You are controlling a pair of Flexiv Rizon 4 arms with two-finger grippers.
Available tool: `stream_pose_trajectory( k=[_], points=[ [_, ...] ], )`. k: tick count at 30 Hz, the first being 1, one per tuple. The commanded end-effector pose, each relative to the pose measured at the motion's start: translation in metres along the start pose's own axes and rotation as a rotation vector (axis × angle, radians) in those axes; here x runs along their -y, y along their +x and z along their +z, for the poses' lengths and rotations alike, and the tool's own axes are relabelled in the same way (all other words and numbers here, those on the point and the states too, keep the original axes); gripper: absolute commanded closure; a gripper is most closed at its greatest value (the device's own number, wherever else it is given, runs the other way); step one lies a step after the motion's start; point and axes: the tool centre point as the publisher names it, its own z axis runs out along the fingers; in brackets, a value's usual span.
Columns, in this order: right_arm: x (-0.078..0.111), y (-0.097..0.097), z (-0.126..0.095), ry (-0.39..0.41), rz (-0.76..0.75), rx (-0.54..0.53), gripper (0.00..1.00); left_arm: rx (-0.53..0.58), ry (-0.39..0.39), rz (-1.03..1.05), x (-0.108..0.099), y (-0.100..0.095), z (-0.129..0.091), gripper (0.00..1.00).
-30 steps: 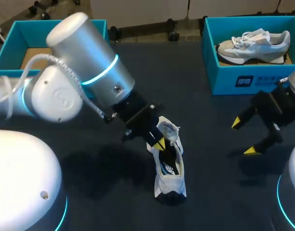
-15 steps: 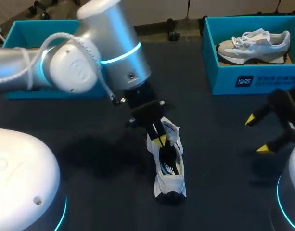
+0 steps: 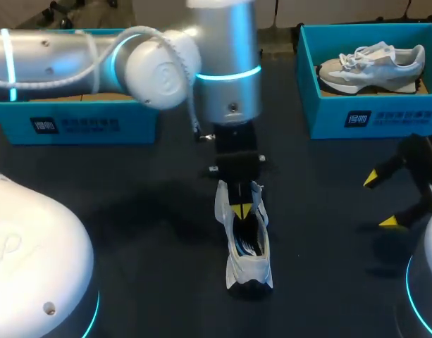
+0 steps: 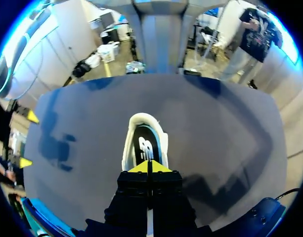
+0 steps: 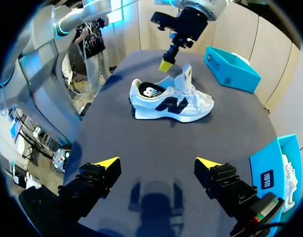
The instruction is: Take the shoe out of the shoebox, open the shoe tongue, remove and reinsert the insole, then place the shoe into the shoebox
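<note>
A white sneaker [image 3: 249,255] with dark side panels stands upright on the dark table, its heel toward the near edge. Its tongue [image 5: 187,76] is raised and the dark insole [image 4: 144,147] shows in the opening. My left gripper [image 3: 241,210] hangs shut just over the shoe's mouth beside the tongue; in the left wrist view the left gripper [image 4: 149,167] has its tips pressed together with nothing seen between them. My right gripper [image 3: 381,200] stands wide open and empty to the right of the shoe. From the right wrist view, the right gripper [image 5: 156,164] faces the shoe [image 5: 166,101] side on.
A teal shoebox [image 3: 356,116] at the back right holds a second pale sneaker [image 3: 371,65]. Another teal shoebox [image 3: 75,123] sits at the back left, partly behind my left arm. White robot bases fill the near corners.
My left arm has swung round toward the back middle, so its gripper now points at the shoe from behind; its tips stayed over the shoe's mouth. The right gripper drifted slightly right.
</note>
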Motion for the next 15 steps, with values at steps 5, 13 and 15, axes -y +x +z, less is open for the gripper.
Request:
stream_pose_trajectory(
  k=[5,13,15],
  points=[
    [0.0,0.001,0.0,0.003,0.0,0.003,0.0,-0.296,0.0,0.057,0.0,-0.005,0.022,1.0],
    [0.0,0.001,0.0,0.003,0.0,0.003,0.0,-0.352,0.006,0.118,0.002,0.006,0.041,1.0],
    [0.0,0.001,0.0,0.003,0.0,0.003,0.0,-0.353,0.006,0.13,0.002,0.007,0.046,1.0]
  ],
)
